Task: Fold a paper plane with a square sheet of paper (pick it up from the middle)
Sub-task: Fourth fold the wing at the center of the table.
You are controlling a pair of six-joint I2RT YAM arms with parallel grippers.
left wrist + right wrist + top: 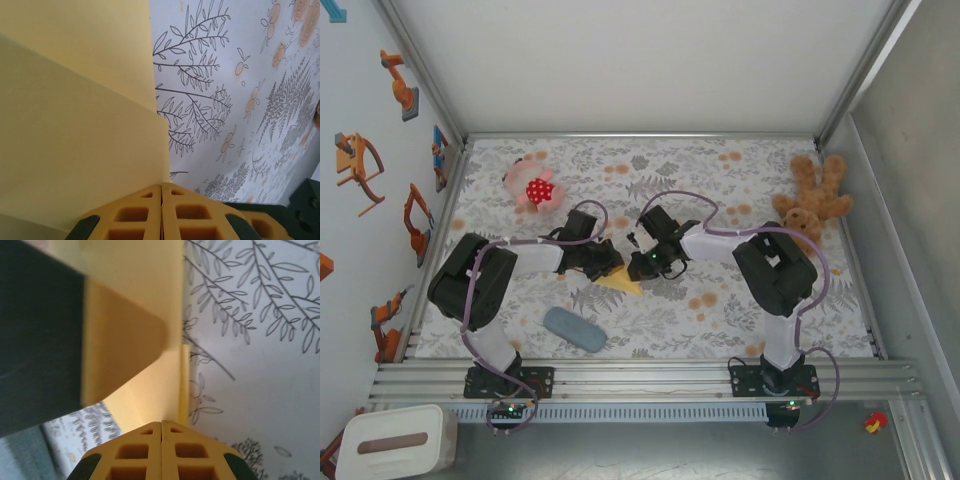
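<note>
Left end effector (pixel 161 186) has its two yellow fingers pressed together. Their tips stand right at the straight edge of the thin yellow sheet of paper (pixel 75 125), which lies flat on the floral-patterned worktop (pixel 240 100) with one layer already laid over another. Right end effector (pixel 161 425) is pressed together as well, with its tips just beside the same paper on the other side, and one yellow pad (pixel 120 345) of the left arm reaches over the paper at the left of its view. Whether either one has a layer of paper caught between its fingers cannot be told; both look closed, as for pressing. From above, the paper shows as a small pointed yellow shape in the middle of the worktop, between the two arms. The step in hand seems to be one of the middle folds: the sheet is no longer a plain square, but it is not yet a slim dart with a centre crease. The next move probably calls for one end effector to hold the paper down while the other sharpens the fold or lifts a free edge. The paper is thin and light, so it may slide or spring open if the pressing is uneven.
</note>
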